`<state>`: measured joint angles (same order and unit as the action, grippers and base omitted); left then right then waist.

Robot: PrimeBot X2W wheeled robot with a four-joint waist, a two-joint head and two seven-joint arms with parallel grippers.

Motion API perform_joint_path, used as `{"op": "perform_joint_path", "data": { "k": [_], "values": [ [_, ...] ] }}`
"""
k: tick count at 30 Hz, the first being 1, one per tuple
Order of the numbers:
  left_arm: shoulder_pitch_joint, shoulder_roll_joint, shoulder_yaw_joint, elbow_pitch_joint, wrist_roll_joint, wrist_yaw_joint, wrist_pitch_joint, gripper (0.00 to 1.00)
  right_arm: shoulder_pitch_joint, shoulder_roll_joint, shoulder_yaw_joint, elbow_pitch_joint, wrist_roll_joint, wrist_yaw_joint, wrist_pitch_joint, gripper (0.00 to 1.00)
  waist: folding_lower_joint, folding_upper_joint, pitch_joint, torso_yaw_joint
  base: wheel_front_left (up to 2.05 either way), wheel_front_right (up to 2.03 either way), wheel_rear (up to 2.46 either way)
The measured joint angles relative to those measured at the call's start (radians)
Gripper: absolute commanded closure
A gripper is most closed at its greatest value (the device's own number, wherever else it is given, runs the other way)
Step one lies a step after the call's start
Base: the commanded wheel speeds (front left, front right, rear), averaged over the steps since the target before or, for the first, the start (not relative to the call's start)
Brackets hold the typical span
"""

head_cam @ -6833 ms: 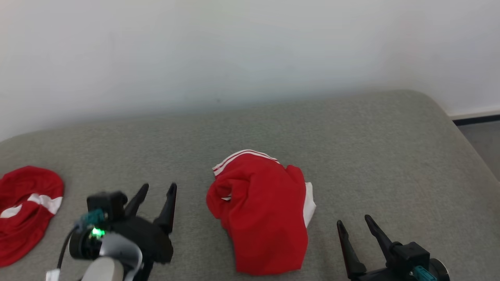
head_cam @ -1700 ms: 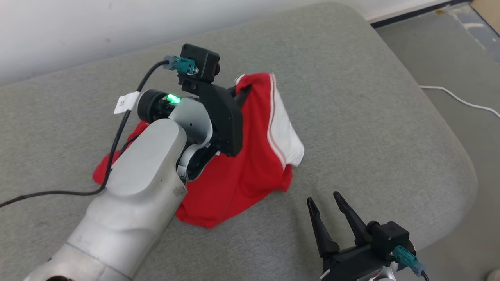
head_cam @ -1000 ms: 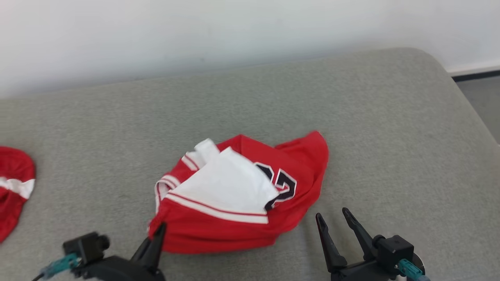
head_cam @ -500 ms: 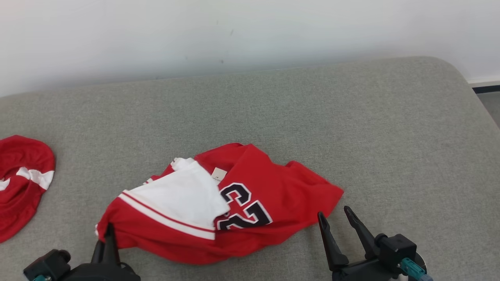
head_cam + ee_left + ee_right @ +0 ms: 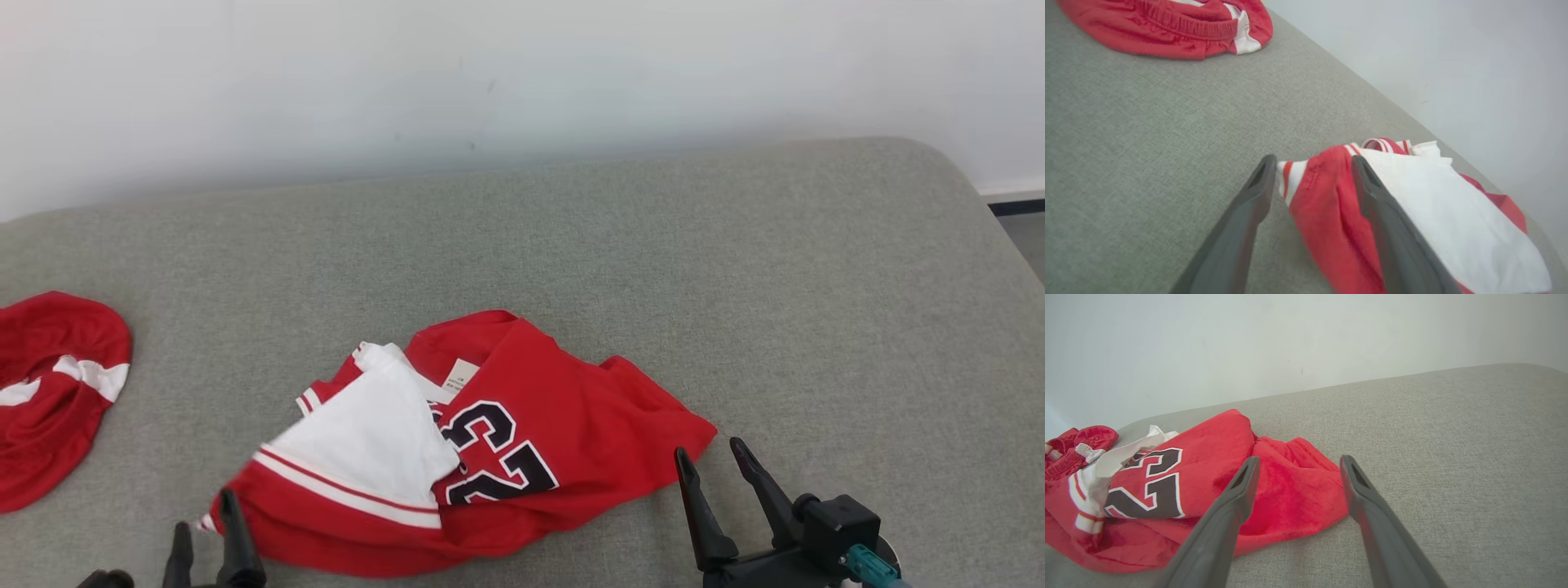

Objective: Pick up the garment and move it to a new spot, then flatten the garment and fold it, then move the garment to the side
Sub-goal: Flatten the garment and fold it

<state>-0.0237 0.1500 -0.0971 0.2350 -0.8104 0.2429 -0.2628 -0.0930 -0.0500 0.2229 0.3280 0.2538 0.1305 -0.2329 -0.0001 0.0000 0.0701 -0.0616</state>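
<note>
left gripper (image 5: 1312, 163) spread wide around the hem of the red 23 jersey (image 5: 531, 441), seemingly not pinching; right gripper (image 5: 1299, 460) gapes empty by its corner. it lies crumpled at lower centre on the grey cushion (image 5: 735, 261). to flatten: pinch opposite corners low, draw apart evenly.

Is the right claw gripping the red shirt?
No, the right gripper has its two fingers spread apart with nothing clamped between them, just short of the red shirt's corner.
</note>
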Motion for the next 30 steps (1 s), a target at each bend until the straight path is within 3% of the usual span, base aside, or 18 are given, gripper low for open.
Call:
{"op": "perform_joint_path", "data": {
  "k": [9, 18, 19, 22, 30],
  "values": [
    [0.086, -0.039, 0.122, -0.136, 0.177, -0.129, -0.001, 0.00, 0.023, 0.000, -0.008, 0.003, 0.007, 0.000, -0.002, 0.00, 0.0000, 0.0000, -0.036, 0.035, 0.00, 0.00, 0.00],
    [0.154, -0.059, 0.146, -0.214, 0.392, -0.252, -0.001, 0.00, 0.054, -0.004, -0.040, -0.003, -0.015, 0.000, 0.010, 0.00, 0.0000, 0.0000, -0.075, 0.078, 0.00, 0.00, 0.00],
    [0.171, -0.060, 0.142, -0.220, 0.444, -0.281, -0.001, 0.00, 0.057, -0.008, -0.046, -0.009, -0.018, 0.000, 0.017, 0.00, 0.0001, 0.0000, -0.085, 0.087, 0.00, 0.00, 0.00],
    [0.203, -0.061, 0.137, -0.221, 0.508, -0.306, -0.001, 0.00, 0.067, -0.014, -0.051, -0.017, -0.018, 0.000, 0.026, 0.00, 0.0000, -0.0001, -0.099, 0.098, 0.00, 0.00, 0.00],
    [0.238, -0.079, 0.141, -0.211, 0.535, -0.340, -0.001, 0.00, 0.077, -0.035, -0.073, -0.026, -0.019, 0.000, 0.059, 0.00, 0.0000, 0.0000, -0.116, 0.120, 0.00, 0.00, 0.00]
  ]
}}
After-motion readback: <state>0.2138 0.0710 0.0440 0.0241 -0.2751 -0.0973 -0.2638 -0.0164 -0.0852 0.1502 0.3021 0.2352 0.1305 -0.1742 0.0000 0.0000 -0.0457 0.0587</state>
